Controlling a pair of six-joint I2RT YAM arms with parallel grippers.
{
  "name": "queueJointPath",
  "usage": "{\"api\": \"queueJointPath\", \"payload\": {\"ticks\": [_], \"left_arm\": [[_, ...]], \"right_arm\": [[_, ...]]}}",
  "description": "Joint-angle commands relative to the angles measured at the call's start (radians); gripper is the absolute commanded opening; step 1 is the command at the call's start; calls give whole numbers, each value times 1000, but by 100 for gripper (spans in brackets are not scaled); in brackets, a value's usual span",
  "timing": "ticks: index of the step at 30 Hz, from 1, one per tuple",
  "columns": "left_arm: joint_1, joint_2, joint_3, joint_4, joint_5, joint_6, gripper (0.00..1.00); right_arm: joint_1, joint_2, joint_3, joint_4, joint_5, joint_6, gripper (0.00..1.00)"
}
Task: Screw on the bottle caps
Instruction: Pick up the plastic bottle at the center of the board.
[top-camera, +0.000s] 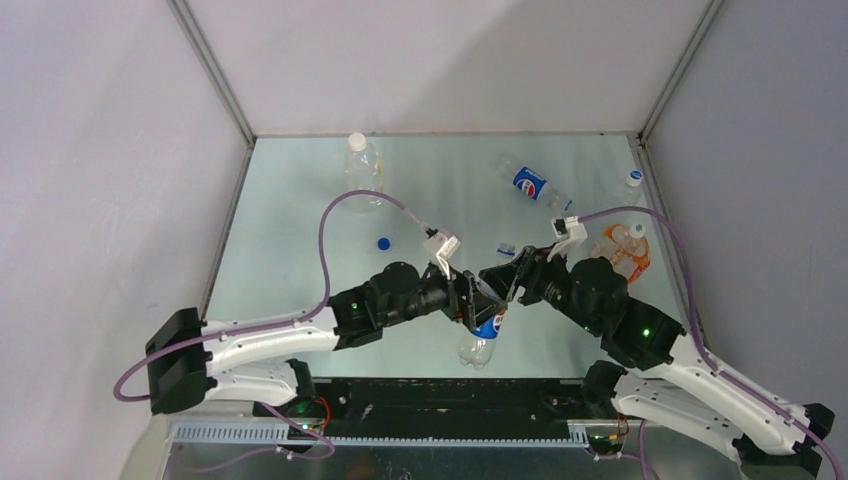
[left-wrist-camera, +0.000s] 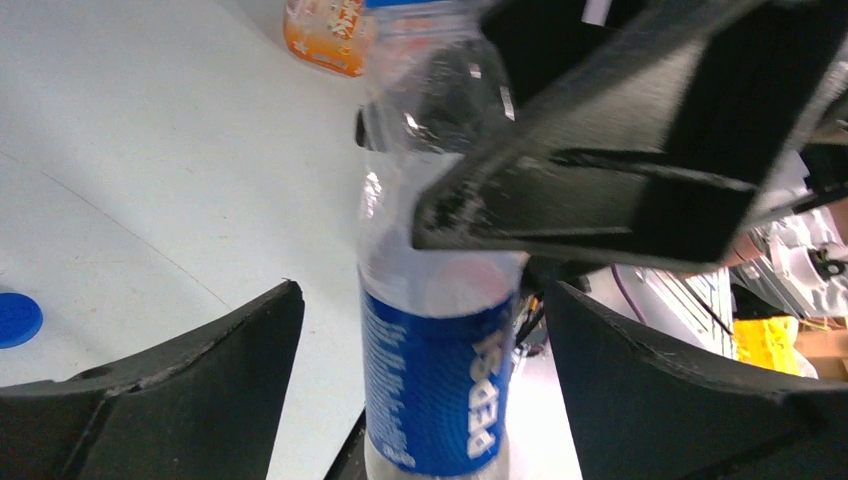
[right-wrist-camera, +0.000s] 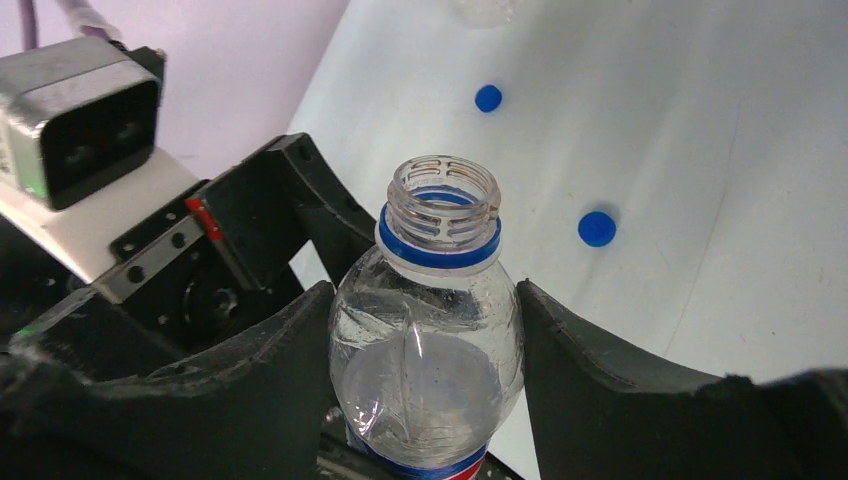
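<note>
R: right gripper (right-wrist-camera: 422, 300) clamped on Pepsi bottle (right-wrist-camera: 425, 390), bare neck above it | L: left gripper (left-wrist-camera: 422, 290) open, straddling label | blue cap (left-wrist-camera: 15, 318) on desk (left-wrist-camera: 150, 150), outboard of left gripper (left arm nearer)

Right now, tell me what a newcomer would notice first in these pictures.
The uncapped Pepsi bottle stands out at the near middle of the table, where both arms meet. The right tool grips its clear shoulder, while the left tool straddles it lower down with gaps on either side. Beyond it, a loose blue cap lies on the table.
</note>
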Motion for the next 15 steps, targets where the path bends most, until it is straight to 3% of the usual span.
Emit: {"api": "queueJointPath", "payload": {"ticks": [1, 12, 15], "left_arm": [[-10, 25, 52, 62, -78, 15, 92], [34, -11, 25, 69, -68, 159, 57], [60, -48, -3, 30, -56, 203, 52]], "right_arm": [[7, -34, -29, 121, -4, 29, 35], [47, 38, -54, 238, 11, 94, 41], [48, 57, -54, 260, -21, 84, 59]]}}
